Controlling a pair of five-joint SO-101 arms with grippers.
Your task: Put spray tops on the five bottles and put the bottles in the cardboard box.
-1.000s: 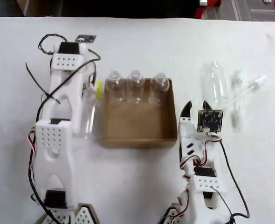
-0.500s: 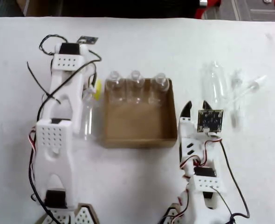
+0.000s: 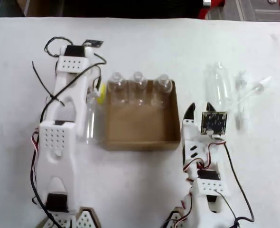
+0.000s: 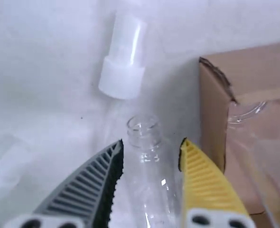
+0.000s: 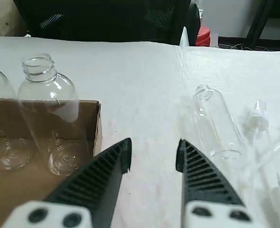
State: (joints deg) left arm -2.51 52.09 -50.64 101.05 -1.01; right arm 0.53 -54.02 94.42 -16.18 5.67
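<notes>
An open-necked clear bottle [image 4: 143, 134] sits between the grey and yellow fingers of my left gripper [image 4: 151, 145], which is still open around it. From above, this bottle [image 3: 89, 121] lies just left of the cardboard box [image 3: 140, 126], under my left gripper [image 3: 95, 92]. Three uncapped bottles [image 3: 139, 88] stand along the box's far wall. My right gripper [image 3: 197, 108] is open beside the box's right wall, nothing between its fingers. Ahead of the right gripper [image 5: 153, 147] lies another clear bottle [image 5: 216, 123], with a spray top [image 5: 257, 121] beside it.
A white cap [image 4: 123, 71] rests on the table just beyond the left bottle's neck, near the box corner [image 4: 216, 104]. Spray tops with dip tubes [image 3: 254, 89] lie at the right of the table. Cables trail around the left arm.
My left arm has shifted slightly right and nearer, nudging the bottle a little closer to the box. The right arm has not moved.
</notes>
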